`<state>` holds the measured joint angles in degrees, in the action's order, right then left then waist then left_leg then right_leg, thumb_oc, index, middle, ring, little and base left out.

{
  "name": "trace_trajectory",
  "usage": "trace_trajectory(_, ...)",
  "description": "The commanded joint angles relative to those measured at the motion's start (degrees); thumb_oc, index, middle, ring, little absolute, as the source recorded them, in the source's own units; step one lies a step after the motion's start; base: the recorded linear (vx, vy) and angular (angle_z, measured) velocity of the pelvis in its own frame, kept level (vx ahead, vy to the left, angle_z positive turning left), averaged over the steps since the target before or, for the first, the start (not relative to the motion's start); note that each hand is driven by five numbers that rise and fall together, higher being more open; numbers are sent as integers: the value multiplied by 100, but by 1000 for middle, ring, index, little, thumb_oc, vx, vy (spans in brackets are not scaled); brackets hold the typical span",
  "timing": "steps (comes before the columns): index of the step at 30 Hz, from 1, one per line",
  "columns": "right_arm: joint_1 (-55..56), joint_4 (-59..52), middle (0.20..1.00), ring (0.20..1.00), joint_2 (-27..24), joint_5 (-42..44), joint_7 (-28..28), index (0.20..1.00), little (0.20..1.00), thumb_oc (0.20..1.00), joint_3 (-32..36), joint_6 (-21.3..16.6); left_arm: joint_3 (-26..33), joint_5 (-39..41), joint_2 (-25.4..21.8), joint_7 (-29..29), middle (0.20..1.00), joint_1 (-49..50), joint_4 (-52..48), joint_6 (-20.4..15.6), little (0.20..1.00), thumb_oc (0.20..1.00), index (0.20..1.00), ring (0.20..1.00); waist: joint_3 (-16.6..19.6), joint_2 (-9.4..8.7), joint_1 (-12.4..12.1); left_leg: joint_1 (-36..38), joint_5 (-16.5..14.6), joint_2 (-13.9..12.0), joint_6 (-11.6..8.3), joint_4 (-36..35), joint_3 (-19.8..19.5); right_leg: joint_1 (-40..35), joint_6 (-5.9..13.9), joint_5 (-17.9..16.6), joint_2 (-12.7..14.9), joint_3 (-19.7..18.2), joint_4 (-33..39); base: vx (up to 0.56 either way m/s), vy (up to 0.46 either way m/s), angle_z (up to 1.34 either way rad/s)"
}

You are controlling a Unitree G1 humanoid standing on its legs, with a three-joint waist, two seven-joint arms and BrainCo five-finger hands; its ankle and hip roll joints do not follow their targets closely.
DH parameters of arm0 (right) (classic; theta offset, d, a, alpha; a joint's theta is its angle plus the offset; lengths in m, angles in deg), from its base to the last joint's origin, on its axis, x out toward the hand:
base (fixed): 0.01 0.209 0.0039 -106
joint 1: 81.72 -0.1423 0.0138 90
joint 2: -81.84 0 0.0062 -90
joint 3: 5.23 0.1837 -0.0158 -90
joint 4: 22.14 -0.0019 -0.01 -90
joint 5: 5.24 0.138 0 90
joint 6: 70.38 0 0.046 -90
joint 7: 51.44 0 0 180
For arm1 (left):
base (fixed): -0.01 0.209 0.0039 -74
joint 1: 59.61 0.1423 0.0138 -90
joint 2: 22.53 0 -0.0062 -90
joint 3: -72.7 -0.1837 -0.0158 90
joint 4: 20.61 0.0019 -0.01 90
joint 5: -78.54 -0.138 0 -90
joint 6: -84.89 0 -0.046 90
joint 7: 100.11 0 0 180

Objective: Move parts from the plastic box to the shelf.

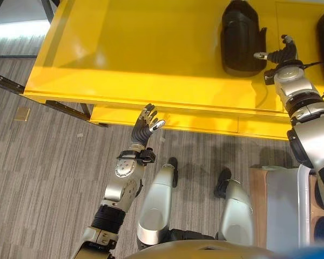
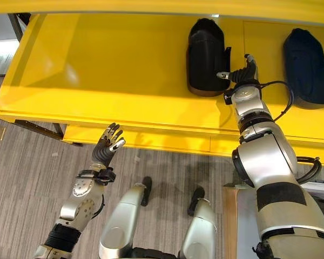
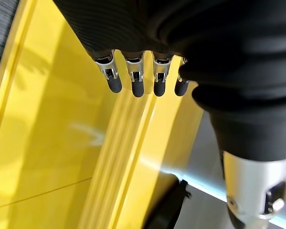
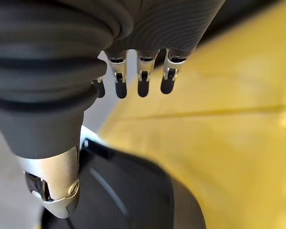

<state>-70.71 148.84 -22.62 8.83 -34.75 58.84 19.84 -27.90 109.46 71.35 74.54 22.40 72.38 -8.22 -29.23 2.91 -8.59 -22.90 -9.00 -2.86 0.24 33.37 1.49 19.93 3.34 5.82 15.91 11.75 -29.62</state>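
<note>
Part: black part lies on the yellow shelf, far right.
Right hand: fingers spread, just beside the part.
Left hand: relaxed, empty, near shelf edge.
Risk: withdrawing fingers could nudge the part askew.

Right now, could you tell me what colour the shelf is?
The shelf is bright yellow, clearest in the right eye view.
</note>
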Motion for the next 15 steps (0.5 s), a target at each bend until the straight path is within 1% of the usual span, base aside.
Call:
trace_trajectory(1,-593,-324,1000,1000,-359,-200,166,1000,1000,1000,-324,-282,151,43,10,-19,1000,138,-503,-335,1000,1000,1000,1000,139,62,-86,323,-77,-269,-247,-383,-133,-334,-227,8,-71,-132,-39,-33,-13,-5)
trace_trajectory(5,-527,-547,1000,1000,-296,-159,182,1000,1000,1000,-280,-311,154,36,3,-8,1000,138,-474,-333,1000,1000,1000,1000,209,4,-54,498,45,-284,-283,-691,-96,-489,-199,-106,-130,-106,252,-27,-14,-8)
trace_trajectory(6,-436,-724,1000,1000,-237,-148,193,1000,1000,1000,-235,-328,164,17,-13,-14,1000,141,-453,-332,1000,1000,1000,1000,260,-42,-31,612,125,-305,-307,-888,-73,-592,-175,-188,-182,-87,464,-20,-23,-10)
trace_trajectory(10,-139,-1274,1000,1000,-67,-109,176,1000,1000,1000,-20,-362,226,4,-11,8,1000,242,-451,-323,1000,1000,1000,1000,402,-137,10,931,336,-336,-355,-1403,-12,-854,-141,-364,-311,-57,945,1,-27,-10)
trace_trajectory(12,379,-1983,1000,1000,128,-110,113,1000,1000,1000,305,-363,325,-14,16,30,1000,384,-434,-309,1000,1000,1000,1000,597,-250,102,1292,548,-377,-382,-1964,57,-1124,-93,-577,-437,-82,1472,29,-24,-20)
trace_trajectory(13,390,-1993,1000,1000,129,-113,116,1000,1000,1000,310,-358,323,-14,13,30,1000,389,-435,-309,1000,1000,1000,1000,596,-252,100,1306,555,-377,-383,-1978,58,-1136,-93,-582,-439,-81,1483,13,-11,-27)
trace_trajectory(15,804,-2587,1000,1000,168,-106,103,1000,1000,1000,566,-349,399,-15,48,47,1000,488,-428,-291,1000,1000,1000,1000,707,-303,165,1510,659,-411,-394,-2277,105,-1279,-69,-683,-484,-109,1756,29,-7,-12)
